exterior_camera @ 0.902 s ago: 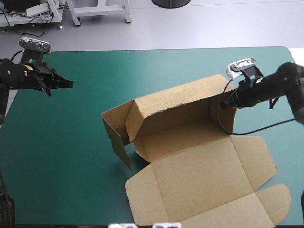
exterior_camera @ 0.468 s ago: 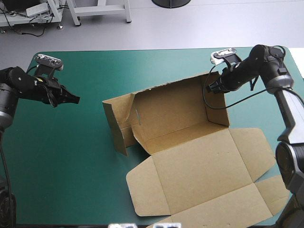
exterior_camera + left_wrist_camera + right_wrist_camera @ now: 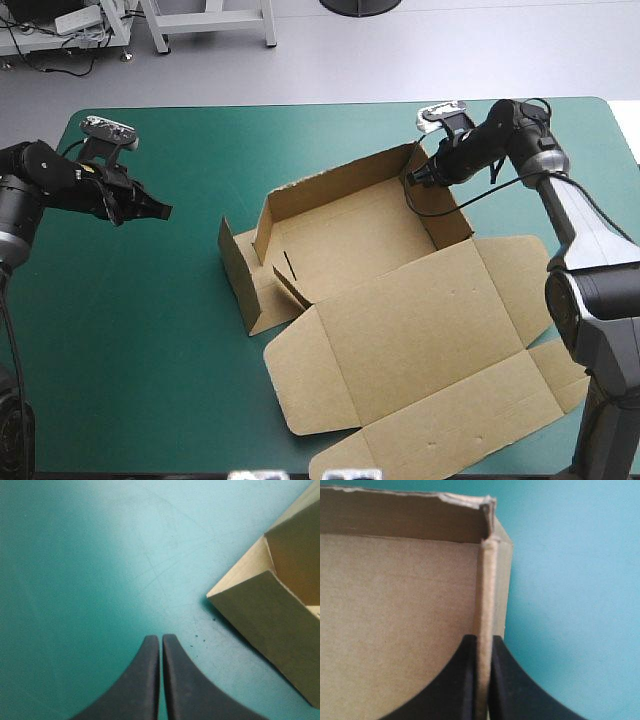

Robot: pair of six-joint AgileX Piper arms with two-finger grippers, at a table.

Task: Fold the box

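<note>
Pinching a wall of the brown cardboard box [image 3: 400,330], black-fingered right tool [image 3: 412,178] sits further left than earlier; black-fingered left tool [image 3: 165,211] pressed together.

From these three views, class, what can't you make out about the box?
High view: the box lid's near flap runs off the bottom edge.
Left wrist view: only one box corner shows; the rest is cut off.
Right wrist view: the right gripper covers the wall where it clamps.
</note>
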